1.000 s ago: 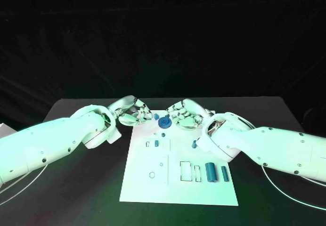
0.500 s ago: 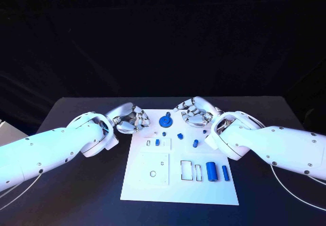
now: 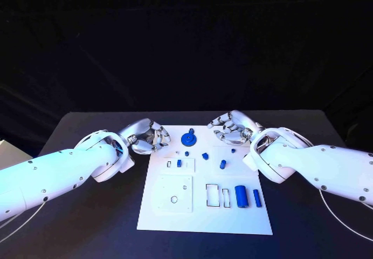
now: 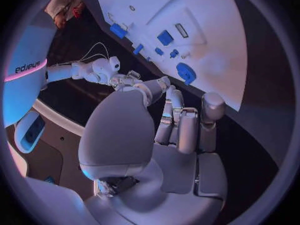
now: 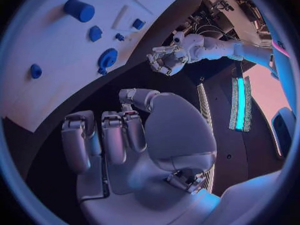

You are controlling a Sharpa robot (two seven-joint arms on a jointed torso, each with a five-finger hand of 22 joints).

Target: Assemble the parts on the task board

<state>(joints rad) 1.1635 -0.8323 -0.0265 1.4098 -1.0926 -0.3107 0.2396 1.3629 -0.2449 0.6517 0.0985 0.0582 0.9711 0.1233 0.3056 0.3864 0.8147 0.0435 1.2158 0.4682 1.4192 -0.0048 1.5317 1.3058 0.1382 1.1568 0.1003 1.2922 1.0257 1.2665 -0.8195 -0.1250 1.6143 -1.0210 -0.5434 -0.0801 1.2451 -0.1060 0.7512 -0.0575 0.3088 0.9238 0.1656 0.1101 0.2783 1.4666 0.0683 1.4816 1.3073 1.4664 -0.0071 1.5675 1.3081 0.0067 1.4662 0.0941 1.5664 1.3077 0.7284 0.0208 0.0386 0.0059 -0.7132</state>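
Observation:
The white task board (image 3: 233,216) lies in the middle of the black table. A round blue part (image 3: 188,139) sits near its far edge, between my two hands. Small blue parts (image 3: 205,156) stand in the board's middle rows, and a blue cylinder (image 3: 241,196) lies beside a thinner blue pin (image 3: 257,198) on the near right. My left hand (image 3: 146,137) hovers at the board's far left corner, fingers loosely bent, holding nothing. My right hand (image 3: 233,128) hovers at the far right corner, also holding nothing. The right wrist view shows the round part (image 5: 107,58) and the left hand (image 5: 165,60).
The black table (image 3: 85,216) spreads bare on both sides of the board. A pale object (image 3: 6,152) pokes in at the table's left edge. Rectangular slots (image 3: 212,195) and a square plate (image 3: 176,192) mark the board's near half.
Both hands have drawn back from the round blue part, the left one leftward and the right one rightward. The part stays in place on the board.

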